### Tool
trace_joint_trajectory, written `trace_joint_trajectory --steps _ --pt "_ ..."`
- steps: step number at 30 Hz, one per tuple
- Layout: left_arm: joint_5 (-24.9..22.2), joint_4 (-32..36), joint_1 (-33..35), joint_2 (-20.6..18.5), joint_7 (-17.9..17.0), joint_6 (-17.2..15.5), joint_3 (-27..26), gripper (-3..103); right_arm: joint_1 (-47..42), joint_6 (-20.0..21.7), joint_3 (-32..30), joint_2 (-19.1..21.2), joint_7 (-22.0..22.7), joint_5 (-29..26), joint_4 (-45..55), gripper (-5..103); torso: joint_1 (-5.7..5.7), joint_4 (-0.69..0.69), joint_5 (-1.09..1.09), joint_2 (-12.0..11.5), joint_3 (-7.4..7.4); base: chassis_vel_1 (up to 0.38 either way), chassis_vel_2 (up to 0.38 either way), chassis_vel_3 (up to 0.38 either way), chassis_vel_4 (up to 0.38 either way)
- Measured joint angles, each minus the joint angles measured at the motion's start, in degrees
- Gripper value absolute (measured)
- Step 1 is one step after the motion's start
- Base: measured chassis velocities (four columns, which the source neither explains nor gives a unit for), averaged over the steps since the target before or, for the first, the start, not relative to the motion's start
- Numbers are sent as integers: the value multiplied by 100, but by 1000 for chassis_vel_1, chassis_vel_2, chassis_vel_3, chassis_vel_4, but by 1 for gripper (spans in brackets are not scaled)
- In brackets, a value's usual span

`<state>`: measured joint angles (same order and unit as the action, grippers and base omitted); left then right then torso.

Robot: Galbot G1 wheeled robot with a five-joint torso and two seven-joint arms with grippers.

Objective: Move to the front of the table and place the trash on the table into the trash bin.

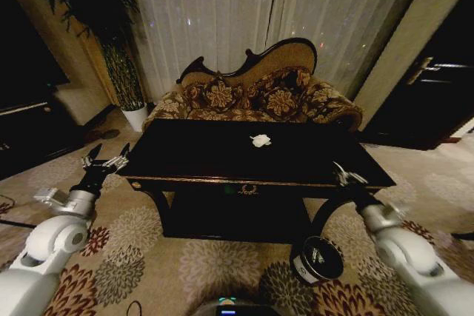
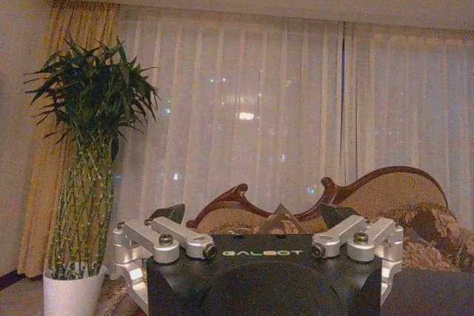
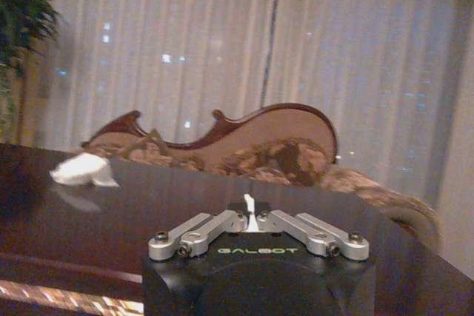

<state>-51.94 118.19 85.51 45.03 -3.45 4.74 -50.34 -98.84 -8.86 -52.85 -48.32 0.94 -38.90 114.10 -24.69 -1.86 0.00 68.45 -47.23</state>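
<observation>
Facing table [image 1: 185,155] bearing paper wad [image 1: 260,140]

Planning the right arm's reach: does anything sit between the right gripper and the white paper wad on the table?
Nothing visible does. Bare table top lies between the right gripper at its front edge and the paper wad.

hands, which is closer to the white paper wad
The right hand, at the front right edge of the glossy dark wooden table; the left hand hangs off its left end, farther from the crumpled white paper wad.
</observation>
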Motion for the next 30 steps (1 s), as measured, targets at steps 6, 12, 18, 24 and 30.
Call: trace_joint_trajectory --steps 6,12,18,24,30 --pt "0 0 0 0 0 0 0 100 -185 -347 -80 -366 -194 314 -611 1 -1 1 0 -1 -1 0 0 0 0" --pt "0 0 0 0 0 0 0 100 -163 -761 101 -623 -379 605 -1507 1 -1 1 0 -1 0 0 0 0 0" --pt "0 0 0 0 0 0 0 100 6 -1096 487 -877 -459 929 -2404 1 -1 1 0 -1 -1 0 0 0 0" --pt "0 0 0 0 0 0 0 100 403 -1263 861 -997 -471 1097 -3144 1 -1 2 0 -1 -1 0 0 0 0" --pt "0 0 0 0 0 1 0 100 850 -1389 1239 -1072 -481 1383 -3786 1 -1 1 0 -1 -1 0 0 0 0"
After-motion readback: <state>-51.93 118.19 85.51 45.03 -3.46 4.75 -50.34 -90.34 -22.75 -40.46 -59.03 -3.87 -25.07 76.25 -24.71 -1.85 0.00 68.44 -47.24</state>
